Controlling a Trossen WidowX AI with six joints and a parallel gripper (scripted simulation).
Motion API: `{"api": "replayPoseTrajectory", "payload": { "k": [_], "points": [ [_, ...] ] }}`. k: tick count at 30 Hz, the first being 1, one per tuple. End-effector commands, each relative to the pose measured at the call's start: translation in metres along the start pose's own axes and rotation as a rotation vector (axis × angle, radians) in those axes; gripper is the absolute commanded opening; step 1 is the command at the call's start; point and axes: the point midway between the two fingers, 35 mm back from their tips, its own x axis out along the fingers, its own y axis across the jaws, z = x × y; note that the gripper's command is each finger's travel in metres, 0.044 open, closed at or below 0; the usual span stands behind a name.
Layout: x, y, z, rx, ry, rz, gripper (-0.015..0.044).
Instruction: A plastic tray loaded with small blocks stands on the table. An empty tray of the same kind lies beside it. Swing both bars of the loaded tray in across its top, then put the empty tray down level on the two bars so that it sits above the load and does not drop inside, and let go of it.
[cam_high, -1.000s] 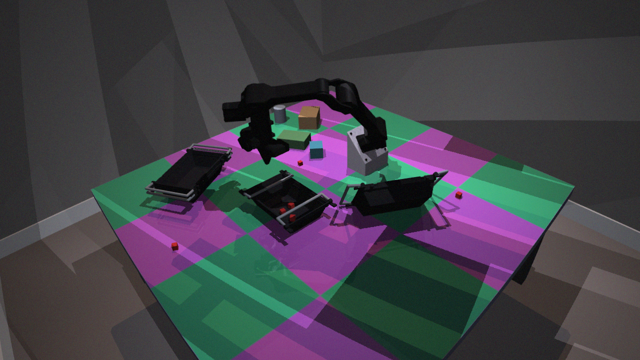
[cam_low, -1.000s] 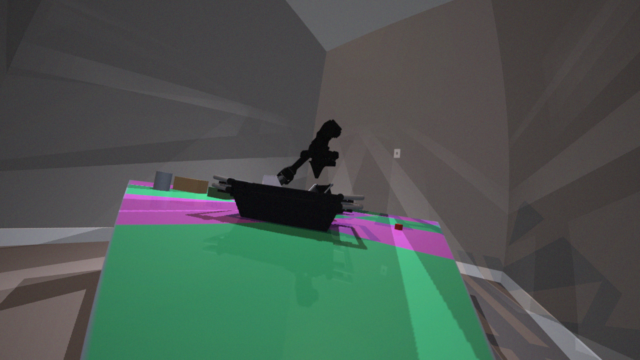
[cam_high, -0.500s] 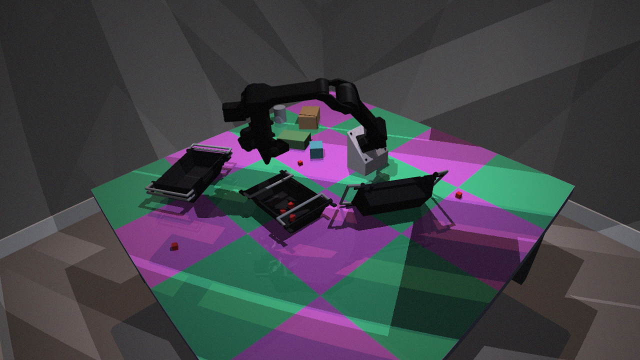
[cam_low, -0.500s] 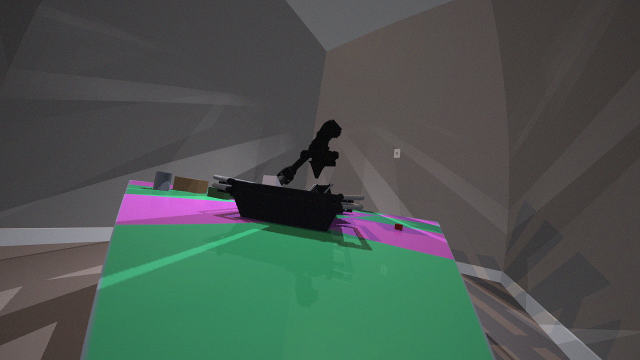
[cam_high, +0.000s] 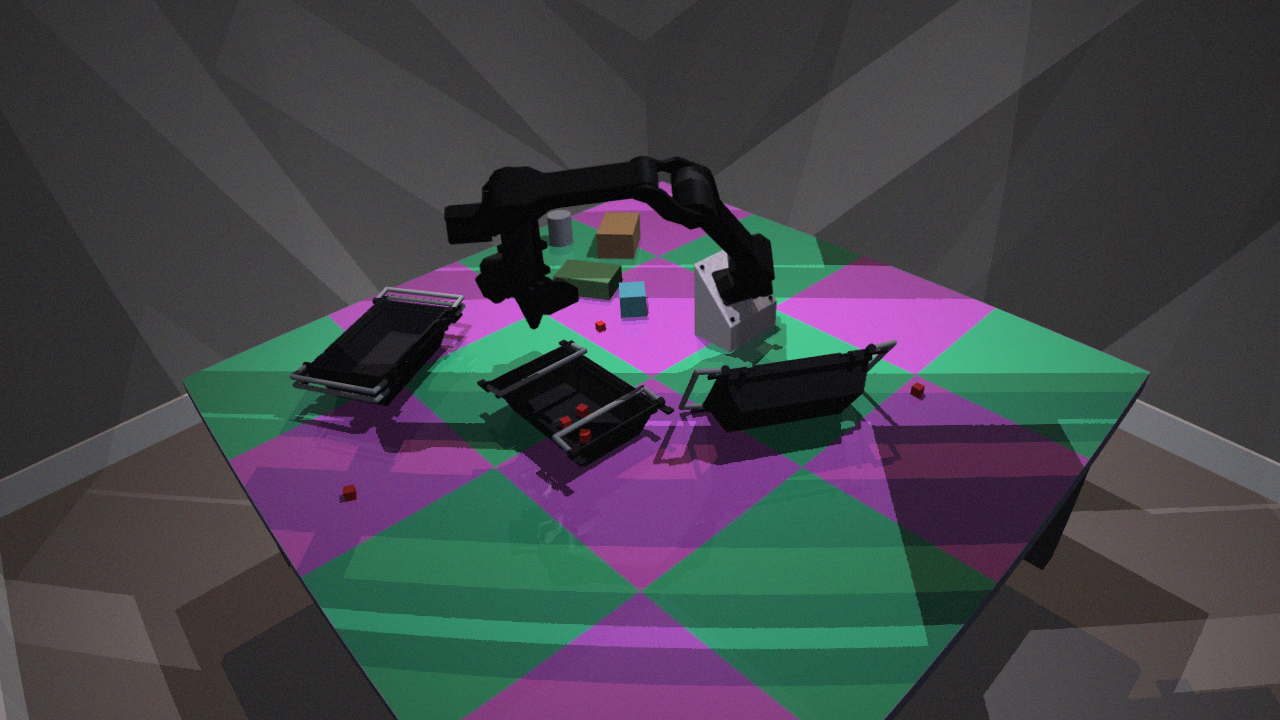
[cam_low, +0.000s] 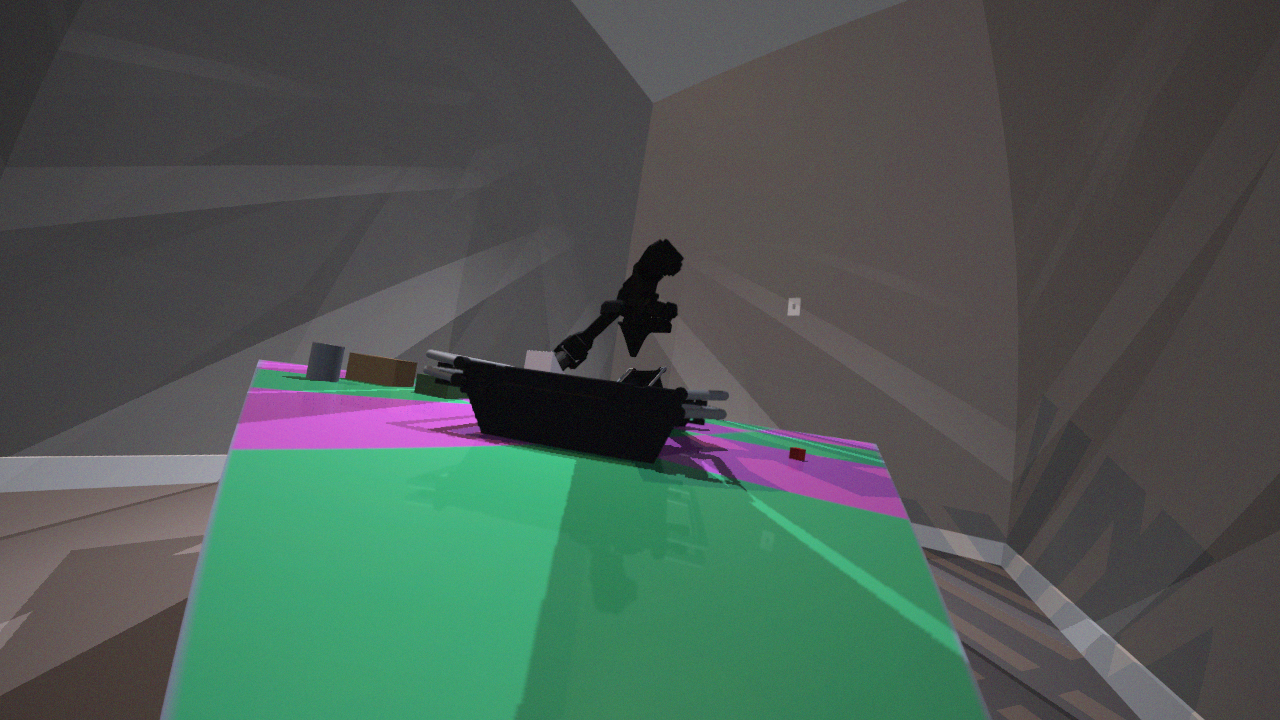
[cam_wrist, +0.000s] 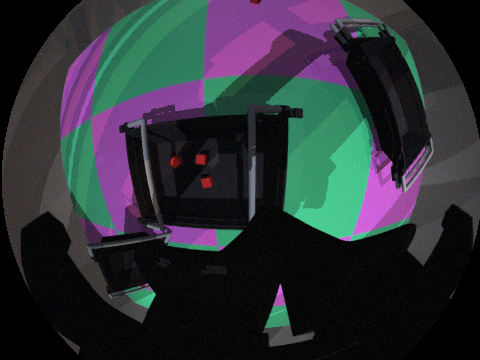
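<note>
The loaded tray (cam_high: 617, 379) (cam_wrist: 200, 224) is black and stands mid-table with several red blocks inside. Its two grey bars both lie across its top, one (cam_high: 541, 372) (cam_wrist: 252, 185) near one end and one (cam_high: 601, 415) (cam_wrist: 148, 172) near the other. A second black tray (cam_high: 787, 394) (cam_wrist: 122, 265) is at the right in the top view, its bars slanting out beyond its ends; no blocks show inside. My gripper (cam_high: 534, 322) (cam_low: 634, 353) (cam_wrist: 266, 211) is shut, fingertips together and empty, above and slightly behind the loaded tray.
A third black tray (cam_high: 384, 344) (cam_low: 572, 407) (cam_wrist: 392, 85) is at the left, doubled bars out at both ends. Loose red blocks (cam_high: 349, 492) (cam_high: 600, 325) (cam_high: 917, 390) lie around. A green block (cam_high: 586, 279), blue block (cam_high: 632, 300), brown block (cam_high: 617, 234) and grey cylinder (cam_high: 559, 230) stand behind.
</note>
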Motion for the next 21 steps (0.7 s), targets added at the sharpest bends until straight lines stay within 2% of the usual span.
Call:
{"api": "replayPoseTrajectory", "payload": {
  "k": [1,6,21],
  "points": [
    [0.0,0.0,0.0,0.005,-0.003,0.002,0.0],
    [-0.001,0.009,0.0,0.01,0.0,-0.004,0.0],
    [-0.008,0.086,-0.006,0.1,-0.001,-0.031,0.0]
  ]
}}
